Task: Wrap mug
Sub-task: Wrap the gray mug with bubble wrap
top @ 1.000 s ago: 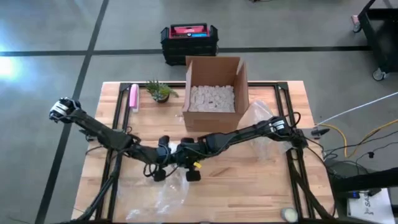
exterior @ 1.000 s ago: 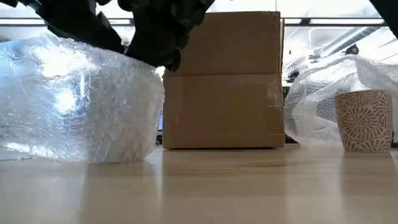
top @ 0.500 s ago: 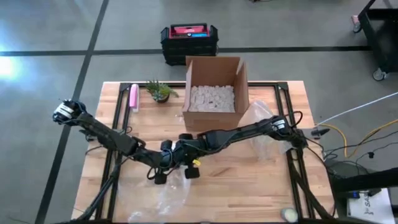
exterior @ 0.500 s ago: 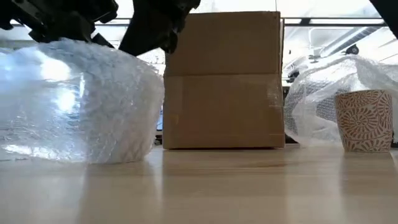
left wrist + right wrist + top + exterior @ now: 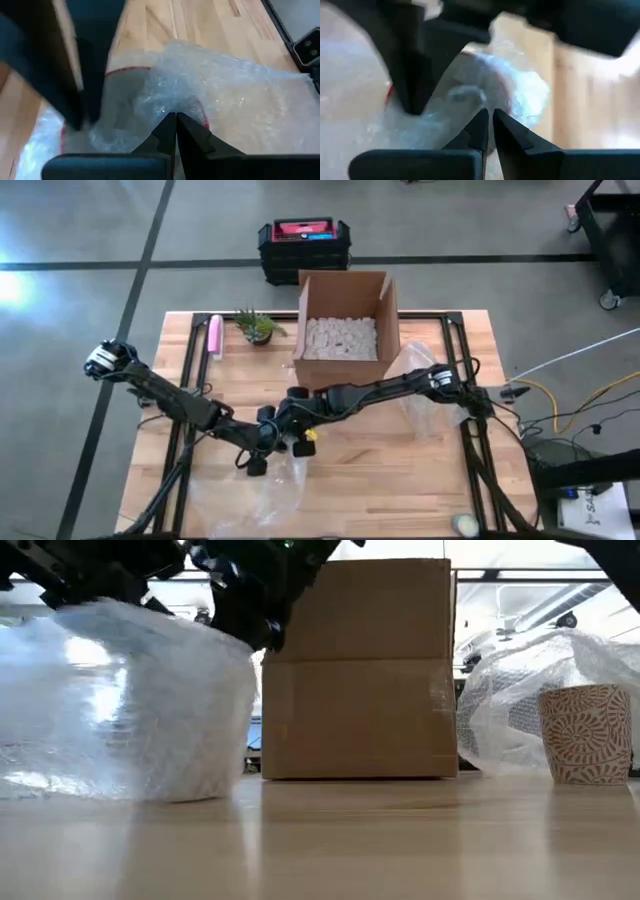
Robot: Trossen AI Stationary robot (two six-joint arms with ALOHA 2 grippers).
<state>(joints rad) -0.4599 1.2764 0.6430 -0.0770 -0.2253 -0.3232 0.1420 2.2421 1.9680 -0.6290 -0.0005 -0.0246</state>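
Observation:
A sheet of clear bubble wrap [image 5: 268,492] lies bunched near the table's front, left of the middle. In the low view it shows as a rounded bundle [image 5: 120,705]. Under the wrap a red-rimmed mug [image 5: 131,71] shows dimly, and its rim also shows in the right wrist view [image 5: 390,91]. My left gripper [image 5: 252,462] and my right gripper [image 5: 296,442] meet over the bundle's top, close together, each shut on the wrap. How the mug rests is hidden by the wrap. My left gripper pinches a raised fold of the bubble wrap [image 5: 172,106] between its two fingers, over the mug's rim. It comes slanting down from the table's left. The wrap bunches up toward the fingers; the rest lies on the table. My right gripper pinches a bunched bit of the wrap [image 5: 487,102] at the bundle's top between its two fingers. It comes slanting down from the table's right. The number of layers does not show.
An open cardboard box [image 5: 345,330] with white packing peanuts stands behind the bundle. A second heap of bubble wrap [image 5: 422,395] lies to the right. A patterned cup [image 5: 585,735] stands at the front right. A small plant [image 5: 255,327] and a pink thing [image 5: 215,335] sit far left.
My right gripper has gone toward the table's left and far edges, closing in on my left gripper over the bundle. The top of the bubble wrap has been drawn over to the left, and the bundle's right side has pulled in a little.

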